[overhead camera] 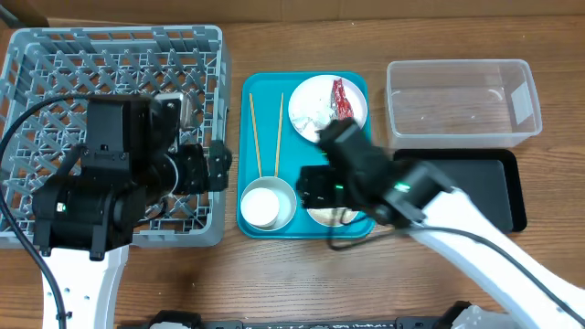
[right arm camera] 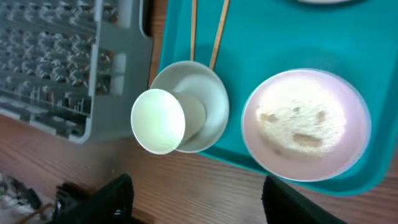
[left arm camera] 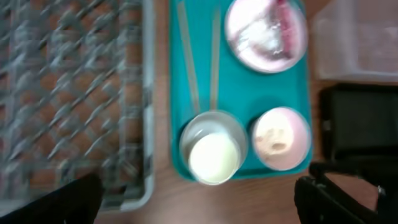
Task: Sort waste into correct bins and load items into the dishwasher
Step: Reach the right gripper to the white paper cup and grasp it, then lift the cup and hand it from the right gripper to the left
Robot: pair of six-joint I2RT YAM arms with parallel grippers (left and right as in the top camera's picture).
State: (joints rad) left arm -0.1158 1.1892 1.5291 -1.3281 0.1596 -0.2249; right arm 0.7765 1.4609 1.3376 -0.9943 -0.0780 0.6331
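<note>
On the teal tray (overhead camera: pixel 306 82) lie two wooden chopsticks (overhead camera: pixel 265 132). A white plate (overhead camera: pixel 311 100) on it holds the red-and-silver wrapper (overhead camera: pixel 341 99) and white tissue (overhead camera: pixel 318 119). A white cup (overhead camera: pixel 260 206) sits in the metal bowl (overhead camera: pixel 285 194). A second plate (right arm camera: pixel 305 168) with pale food scraps (right arm camera: pixel 301 121) is mostly hidden under my right arm in the overhead view. My left gripper (left arm camera: pixel 199 199) is open and empty, at the right edge of the grey dish rack (overhead camera: pixel 110 55). My right gripper (right arm camera: pixel 199 202) is open and empty, above the middle of the tray.
The clear tub (overhead camera: pixel 462 100) stands at the back right, with the flat black tray (overhead camera: pixel 498 187) just in front of it. Bare wooden table runs along the front edge. Cables trail over the rack's left side.
</note>
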